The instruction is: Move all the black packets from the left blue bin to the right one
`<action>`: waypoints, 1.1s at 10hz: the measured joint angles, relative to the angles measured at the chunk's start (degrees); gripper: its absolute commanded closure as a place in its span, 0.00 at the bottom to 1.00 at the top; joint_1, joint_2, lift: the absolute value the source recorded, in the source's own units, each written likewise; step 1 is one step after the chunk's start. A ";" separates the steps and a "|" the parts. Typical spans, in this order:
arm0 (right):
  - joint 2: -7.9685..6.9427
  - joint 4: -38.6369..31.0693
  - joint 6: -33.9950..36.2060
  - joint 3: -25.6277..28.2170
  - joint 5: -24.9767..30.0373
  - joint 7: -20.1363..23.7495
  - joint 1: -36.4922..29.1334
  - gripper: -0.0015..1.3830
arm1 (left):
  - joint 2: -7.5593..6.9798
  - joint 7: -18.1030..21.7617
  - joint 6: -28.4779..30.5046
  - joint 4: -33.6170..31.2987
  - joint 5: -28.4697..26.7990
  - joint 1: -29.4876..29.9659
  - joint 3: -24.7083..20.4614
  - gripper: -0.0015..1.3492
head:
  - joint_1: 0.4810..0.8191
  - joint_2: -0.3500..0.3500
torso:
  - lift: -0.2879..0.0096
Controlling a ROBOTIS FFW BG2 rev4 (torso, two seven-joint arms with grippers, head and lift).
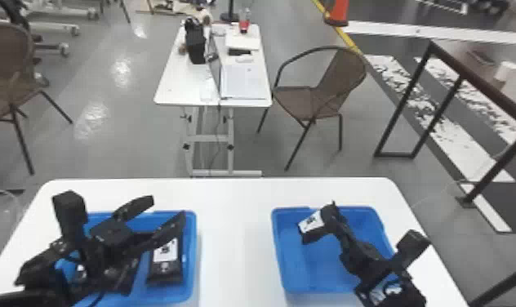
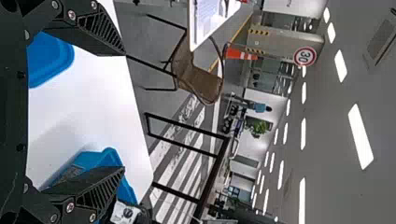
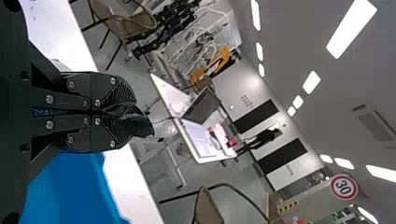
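Releasing a black packet (image 1: 311, 225) into the right blue bin (image 1: 310, 271) looks like the step in hand. The right gripper (image 1: 330, 215) has its fingers clamped on one end of that packet, tilted above the bin. Another black packet (image 1: 165, 263) lies label up in the left blue bin (image 1: 192, 249) on the desk (image 1: 234, 249). Above that bin, the left gripper (image 1: 166, 210) has its fingers apart. The next move calls for letting the held packet drop into the bin from above the rim.
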State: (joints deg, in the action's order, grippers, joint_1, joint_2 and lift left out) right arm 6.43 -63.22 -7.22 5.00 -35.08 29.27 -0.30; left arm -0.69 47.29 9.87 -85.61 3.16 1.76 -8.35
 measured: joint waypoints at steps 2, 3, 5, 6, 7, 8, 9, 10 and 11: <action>1.48 6.56 0.19 1.15 2.48 -0.10 2.43 0.41 | -0.35 -0.28 0.40 -1.65 0.09 1.85 -2.71 0.13 | 0.63 0.34 | 0.97; 1.16 7.77 0.18 3.76 6.20 -0.76 3.26 0.10 | -0.04 -0.28 0.56 -1.79 -0.39 2.06 -3.60 0.13 | 0.63 0.33 | 0.97; -0.11 5.07 -0.97 8.47 10.42 -2.16 2.94 0.10 | 0.40 -0.56 2.57 -1.84 -3.42 2.26 -4.61 0.13 | 0.63 0.29 | 0.97; -0.60 1.48 -1.78 9.61 9.65 -2.34 1.59 0.14 | 0.63 -0.73 4.69 -1.84 -5.70 2.33 -5.06 0.13 | 0.63 0.28 | 0.97; -1.09 -2.64 -2.45 10.11 7.29 -2.43 -0.43 0.16 | 0.67 -0.91 7.65 -1.84 -8.08 2.31 -5.54 0.13 | 0.63 0.28 | 0.97; -1.46 -6.78 -2.85 10.41 4.96 -2.41 -2.71 0.16 | 0.69 -1.05 10.69 -1.89 -10.54 2.12 -5.91 0.13 | 0.63 0.28 | 0.97; -1.74 -11.01 -3.27 10.51 3.78 -2.40 -5.06 0.16 | 0.69 -1.51 13.49 -1.92 -12.49 1.85 -5.89 0.13 | 0.63 0.29 | 0.97; -2.31 -15.43 -6.37 10.45 4.86 -2.43 -7.36 0.16 | 0.70 -2.42 15.88 -1.84 -13.55 1.31 -5.56 0.13 | 0.63 0.29 | 0.97; -3.48 -20.10 -10.36 10.43 7.98 -2.78 -9.51 0.16 | 0.70 -3.07 16.99 -1.00 -14.08 0.55 -5.33 0.13 | 0.63 0.30 | 0.97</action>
State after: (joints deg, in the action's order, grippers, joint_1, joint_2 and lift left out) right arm 2.95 -83.33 -17.58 15.43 -27.10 26.49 -9.81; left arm 0.00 44.22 26.86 -86.61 -10.92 2.32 -13.68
